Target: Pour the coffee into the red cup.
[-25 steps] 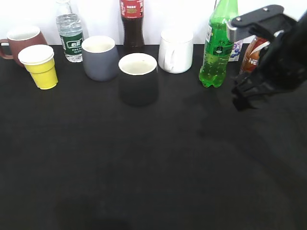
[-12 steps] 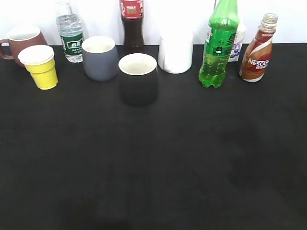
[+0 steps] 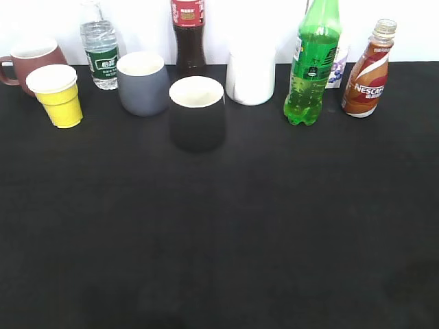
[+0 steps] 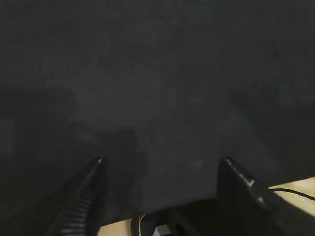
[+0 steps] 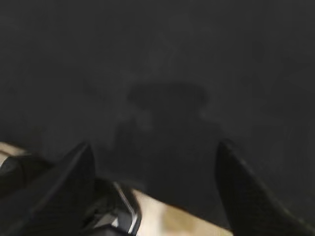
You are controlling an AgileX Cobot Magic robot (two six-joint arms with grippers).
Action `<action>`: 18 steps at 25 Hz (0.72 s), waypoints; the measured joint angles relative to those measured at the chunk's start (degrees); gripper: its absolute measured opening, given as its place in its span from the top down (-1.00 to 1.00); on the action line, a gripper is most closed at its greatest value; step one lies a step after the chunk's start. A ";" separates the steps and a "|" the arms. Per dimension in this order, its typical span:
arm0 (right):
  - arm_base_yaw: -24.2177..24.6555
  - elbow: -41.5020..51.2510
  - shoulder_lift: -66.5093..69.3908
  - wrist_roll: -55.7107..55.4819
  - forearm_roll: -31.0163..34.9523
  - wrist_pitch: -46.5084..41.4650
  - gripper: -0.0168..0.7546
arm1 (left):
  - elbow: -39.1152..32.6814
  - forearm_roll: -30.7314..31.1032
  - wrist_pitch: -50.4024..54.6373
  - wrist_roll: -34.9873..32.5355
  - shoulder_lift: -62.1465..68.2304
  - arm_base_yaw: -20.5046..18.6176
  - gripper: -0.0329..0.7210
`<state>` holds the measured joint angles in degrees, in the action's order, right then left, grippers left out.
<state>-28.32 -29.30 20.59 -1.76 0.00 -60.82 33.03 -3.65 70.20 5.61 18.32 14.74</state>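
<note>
Where the exterior view looks down on the black table, the coffee stands upright at far right, well apart from the red cup at far left behind a yellow cup. Left wrist view: the left gripper spread wide, holding nothing. Right wrist view: the right gripper likewise wide, holding nothing.

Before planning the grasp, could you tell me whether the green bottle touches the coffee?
Apart: the exterior view shows black table between the green bottle and the coffee.
</note>
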 joint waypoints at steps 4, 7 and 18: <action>0.00 0.44 0.00 -0.05 0.55 0.49 -0.57 | 0.00 -0.06 0.00 0.00 0.00 0.00 -0.47; 0.00 0.44 0.00 -0.05 0.58 0.51 -0.57 | 0.00 -0.17 0.00 0.00 0.00 0.00 -0.47; 4.08 0.44 -2.72 -0.12 0.76 0.62 -0.52 | 0.00 0.00 -16.26 0.00 -2.39 -2.36 -0.47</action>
<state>-24.24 -28.85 17.87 -1.88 0.76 -60.20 33.03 -3.65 53.94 5.61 15.93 12.38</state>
